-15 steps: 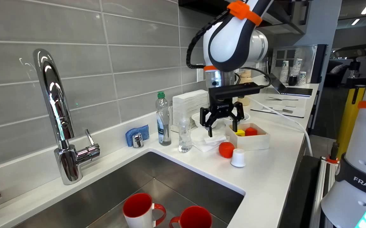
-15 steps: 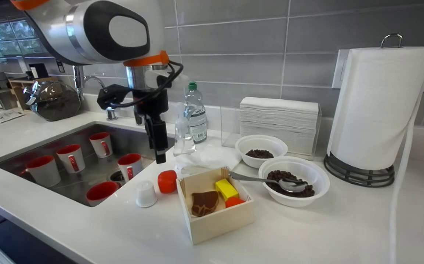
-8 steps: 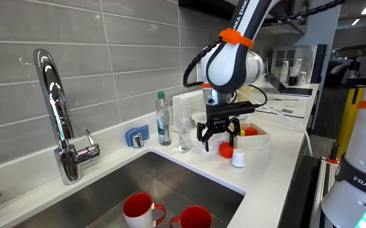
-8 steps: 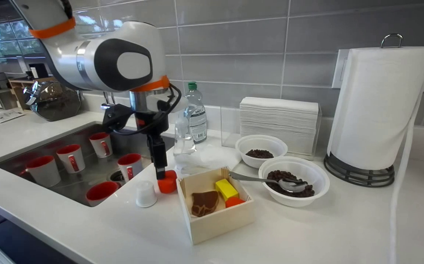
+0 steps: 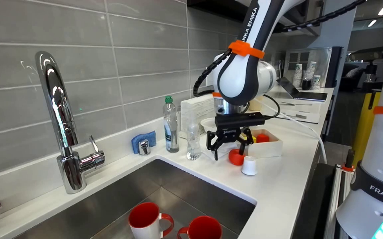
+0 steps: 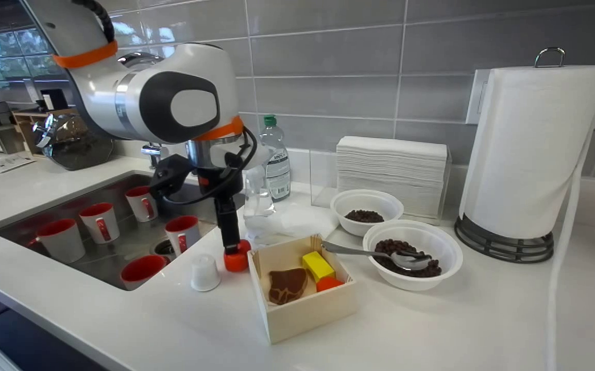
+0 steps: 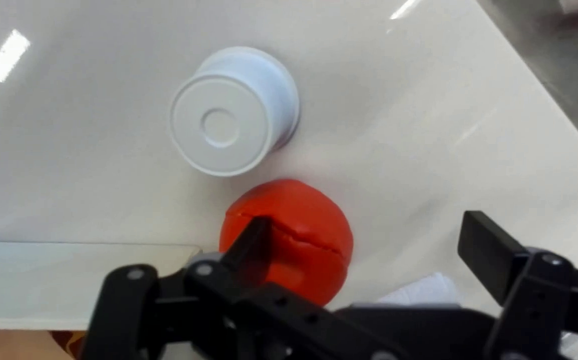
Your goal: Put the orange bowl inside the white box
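There is a round, seamed red-orange ball (image 5: 236, 158), also seen in the other views (image 6: 236, 262) (image 7: 314, 230). It lies on the counter beside the white box (image 5: 266, 151). That open-top, pale box (image 6: 312, 320) holds a brown piece, a yellow block and a red-orange piece; its edge shows in the wrist view (image 7: 33, 285). My gripper (image 5: 228, 156) is open and low over the counter. In the wrist view, one finger overlaps the ball and seems to press its top; the other finger stands well apart, so the ball is not between the fingers (image 7: 369, 220).
A small upturned white cup (image 6: 205, 273) stands close to the ball. The sink (image 5: 191, 176) with red-and-white mugs lies beside the counter. A clear bottle (image 5: 194, 146), crumpled napkin (image 5: 218, 149), soap bottle (image 6: 275, 165) and white bowls (image 6: 413, 255) with a spoon stand near.
My gripper has come down from above the ball to its height, then shifted slightly. One finger now overlaps the ball, whose top looks dented. The box has not moved.
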### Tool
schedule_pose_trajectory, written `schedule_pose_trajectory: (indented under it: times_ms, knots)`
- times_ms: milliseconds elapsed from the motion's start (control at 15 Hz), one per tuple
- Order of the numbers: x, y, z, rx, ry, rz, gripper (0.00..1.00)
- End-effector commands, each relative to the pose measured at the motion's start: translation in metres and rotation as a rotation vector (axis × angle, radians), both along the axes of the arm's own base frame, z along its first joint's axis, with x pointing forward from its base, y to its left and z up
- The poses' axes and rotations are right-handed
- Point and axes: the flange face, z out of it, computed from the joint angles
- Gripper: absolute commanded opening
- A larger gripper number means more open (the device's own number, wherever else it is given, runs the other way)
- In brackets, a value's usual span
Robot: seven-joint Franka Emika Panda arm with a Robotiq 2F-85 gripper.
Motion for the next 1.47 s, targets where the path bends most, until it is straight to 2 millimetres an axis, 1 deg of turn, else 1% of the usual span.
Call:
schedule_pose_trajectory:
  times_ms: [0,133,467,733,867,1067,1400]
  knots:
    - [0.001,-0.002,-0.004,-0.011,-0.011,-0.027,1.00]
    - [0.000,-0.003,-0.005,-0.020,-0.005,-0.032,0.73]
    - [0.000,-0.004,-0.003,-0.041,-0.006,-0.029,0.34]
    - [0.002,-0.001,0.008,-0.059,-0.016,-0.015,0.03]
    - [0.005,0.004,0.012,-0.066,-0.021,-0.003,0.00]
    - [0.010,0.014,0.027,-0.084,-0.052,0.007,0.00]
    - [0.017,0.040,0.068,-0.081,-0.116,0.037,0.00]
